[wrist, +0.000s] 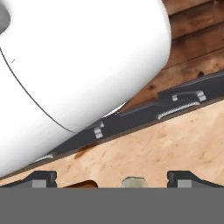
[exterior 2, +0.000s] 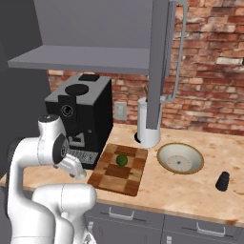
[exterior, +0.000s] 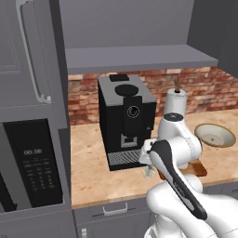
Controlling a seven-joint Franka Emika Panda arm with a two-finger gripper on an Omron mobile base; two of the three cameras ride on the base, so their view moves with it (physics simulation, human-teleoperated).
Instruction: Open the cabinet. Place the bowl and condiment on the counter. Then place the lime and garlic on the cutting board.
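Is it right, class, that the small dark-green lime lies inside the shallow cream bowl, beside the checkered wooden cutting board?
Not quite. The small dark-green lime lies on the checkered wooden cutting board, not inside the shallow cream bowl, which does sit beside that board. The right base view shows it.

Colours and patterns, kitchen worktop area

Counter (exterior 2: 190, 190): beige, lightly speckled stone. Cutting board (exterior 2: 131, 174): brown wood, light-and-dark checkered blocks. Lime (exterior 2: 122, 160): dark green. Bowl (exterior 2: 180, 158): cream inside, tan-brown rim. Condiment (exterior 2: 222, 181): black. Cabinet (exterior 2: 159, 57): flat grey, grey bar handle. Coffee machine (exterior 2: 88, 119): black. Paper-towel roll (exterior: 175, 103): white, wooden knob. Back wall (exterior 2: 209, 71): red-brown brick, pale joints. Garlic (wrist: 134, 182): whitish.
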